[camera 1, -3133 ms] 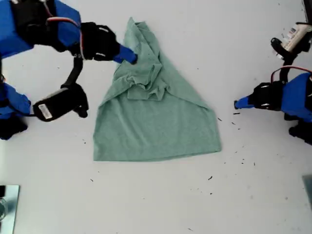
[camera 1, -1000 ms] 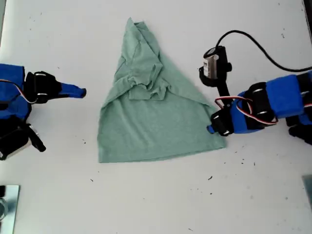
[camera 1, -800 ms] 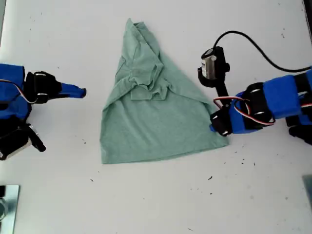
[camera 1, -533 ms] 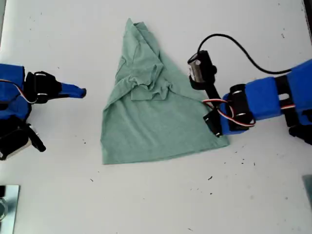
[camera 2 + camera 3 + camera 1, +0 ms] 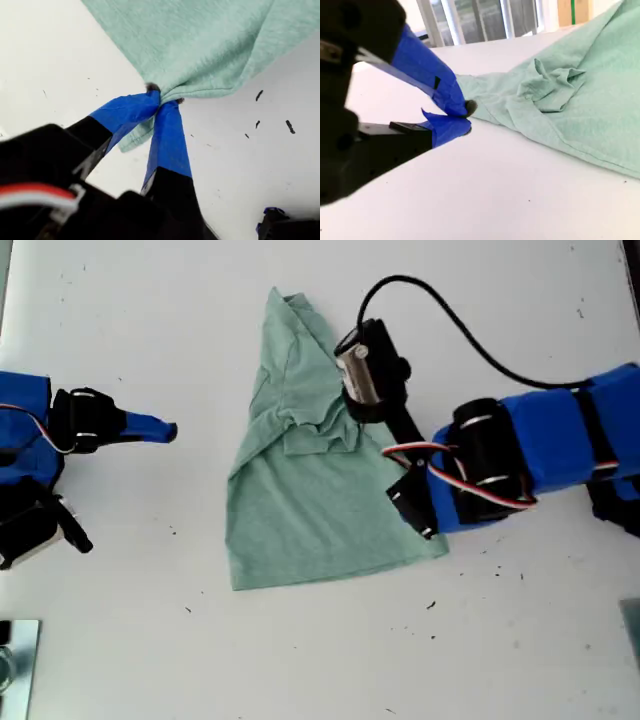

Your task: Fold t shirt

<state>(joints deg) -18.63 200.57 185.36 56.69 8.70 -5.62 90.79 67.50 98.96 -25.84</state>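
Over the last second my first end effector [image 5: 161, 100], clamped tight on a pinch of the t shirt [image 5: 320, 490], has dragged that corner inward from the exterior view's right, so the cloth on the white worktop [image 5: 320, 660] is narrower and a fold looks under way. My second end effector [image 5: 462, 117] sits empty, tips nearly together, beside the shirt at the exterior view's left. I can read no brand or writing anywhere, though the small label on the camera housing is too blurred to tell.

Sage-green t shirt [image 5: 320, 500], seemingly heathered; blue-taped fingers [image 5: 167, 137].
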